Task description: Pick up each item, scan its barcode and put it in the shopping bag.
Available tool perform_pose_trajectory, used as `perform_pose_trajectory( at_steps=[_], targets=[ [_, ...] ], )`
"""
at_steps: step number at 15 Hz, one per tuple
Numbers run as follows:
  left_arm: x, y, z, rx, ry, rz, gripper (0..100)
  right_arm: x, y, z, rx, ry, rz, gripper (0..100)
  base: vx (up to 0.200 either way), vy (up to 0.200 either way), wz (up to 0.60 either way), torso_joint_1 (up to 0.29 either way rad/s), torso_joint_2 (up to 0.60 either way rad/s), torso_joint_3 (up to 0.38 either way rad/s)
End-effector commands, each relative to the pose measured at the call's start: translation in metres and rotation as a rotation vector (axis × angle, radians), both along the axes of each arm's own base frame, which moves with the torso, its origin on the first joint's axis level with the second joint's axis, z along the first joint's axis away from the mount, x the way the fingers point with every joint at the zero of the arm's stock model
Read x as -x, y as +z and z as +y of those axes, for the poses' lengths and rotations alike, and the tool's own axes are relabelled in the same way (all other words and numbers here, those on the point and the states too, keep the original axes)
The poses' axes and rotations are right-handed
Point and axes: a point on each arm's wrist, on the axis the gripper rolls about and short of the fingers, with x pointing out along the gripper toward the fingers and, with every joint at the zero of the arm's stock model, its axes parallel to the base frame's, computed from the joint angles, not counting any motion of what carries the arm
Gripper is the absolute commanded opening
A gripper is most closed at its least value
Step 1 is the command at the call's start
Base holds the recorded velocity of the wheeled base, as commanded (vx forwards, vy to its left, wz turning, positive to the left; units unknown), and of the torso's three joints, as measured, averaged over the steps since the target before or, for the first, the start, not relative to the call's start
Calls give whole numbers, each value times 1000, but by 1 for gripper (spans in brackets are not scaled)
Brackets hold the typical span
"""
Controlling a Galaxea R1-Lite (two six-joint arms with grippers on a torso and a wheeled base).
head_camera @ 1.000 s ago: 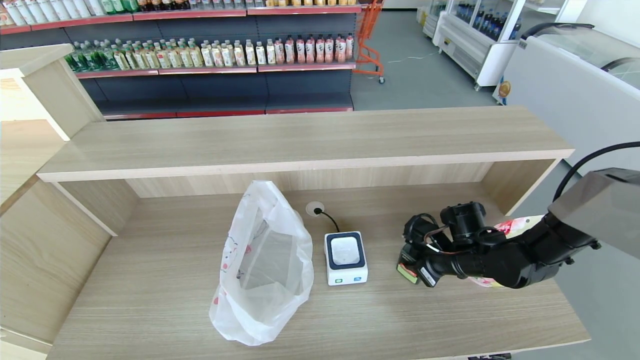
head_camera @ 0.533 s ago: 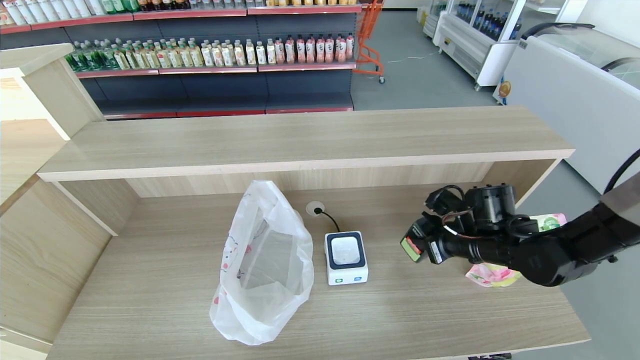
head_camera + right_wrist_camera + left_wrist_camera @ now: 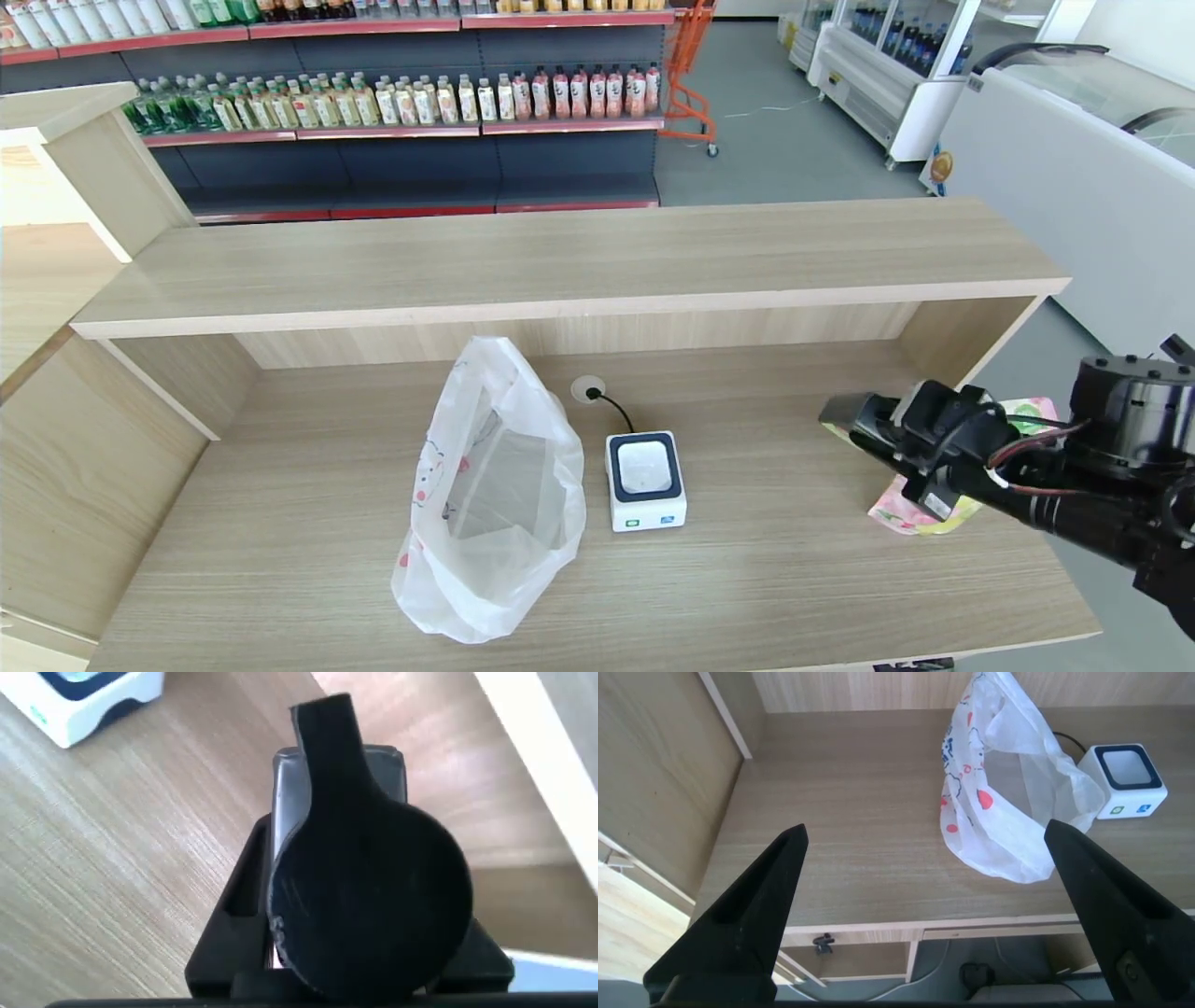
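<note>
wood-grain counter (image 3: 794, 579), bottle shelves (image 3: 392, 103) behind, left claw (image 3: 924, 831) spread apart, right claw (image 3: 840, 418) state unclear

1. The shopping bag (image 3: 495, 485) bears red and dark printed marks, none readable.
2. The scanner (image 3: 645, 481) has green and blue stickers, their print too small.
3. Labels on the bottles (image 3: 420, 99) along the shelf (image 3: 392, 132) are unreadable.
</note>
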Motion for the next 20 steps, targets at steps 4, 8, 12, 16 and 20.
perform_pose_trajectory(
  at_steps=[4,8,12,16,20],
  targets=[
    [0,0,0,0,0,-1,100,22,-11,12,595,823,-516,0,0,0,0,0,0,0],
    [0,0,0,0,0,-1,100,40,-35,40,773,1192,-761,0,0,0,0,0,0,0],
    [0,0,0,0,0,-1,100,52,-27,51,754,1298,-1019,0,0,0,0,0,0,0],
    [0,0,0,0,0,-1,100,62,-15,56,725,1332,-1181,0,0,0,0,0,0,0],
    [0,0,0,0,0,-1,100,70,-6,59,716,1344,-1269,0,0,0,0,0,0,0]
  ],
)
